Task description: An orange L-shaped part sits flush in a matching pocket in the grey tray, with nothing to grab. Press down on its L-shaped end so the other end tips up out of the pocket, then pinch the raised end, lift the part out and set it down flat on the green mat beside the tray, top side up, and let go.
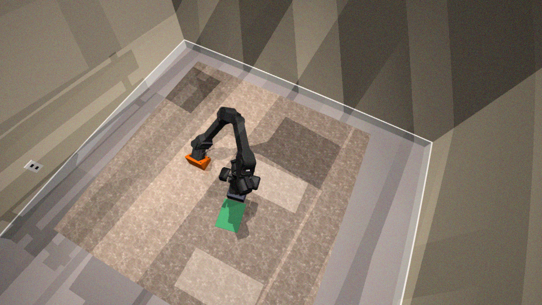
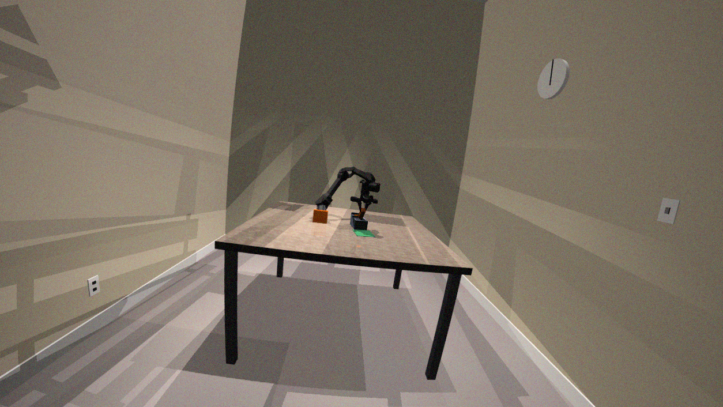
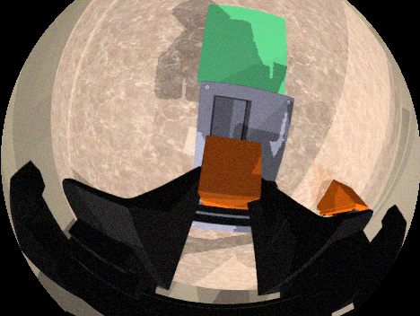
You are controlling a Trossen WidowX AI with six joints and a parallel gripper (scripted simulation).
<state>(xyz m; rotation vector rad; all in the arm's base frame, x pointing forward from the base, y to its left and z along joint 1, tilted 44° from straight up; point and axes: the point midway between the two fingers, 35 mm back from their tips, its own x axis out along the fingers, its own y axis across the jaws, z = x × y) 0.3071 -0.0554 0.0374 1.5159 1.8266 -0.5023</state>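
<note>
My gripper is shut on the orange part. In the wrist view the part's broad face shows between the fingertips and hides the middle of the grey tray. In the exterior view the part looks steeply tilted above the tray; whether its low end still touches the tray I cannot tell. The far end of the pocket shows empty in the wrist view. The green mat lies flat beside the tray, with nothing on it. In the top view the arm hides the part and fingertips.
The arm's orange base block stands on the table, to the left of the tray in the exterior view. Patches of shadow cross the table and the mat.
</note>
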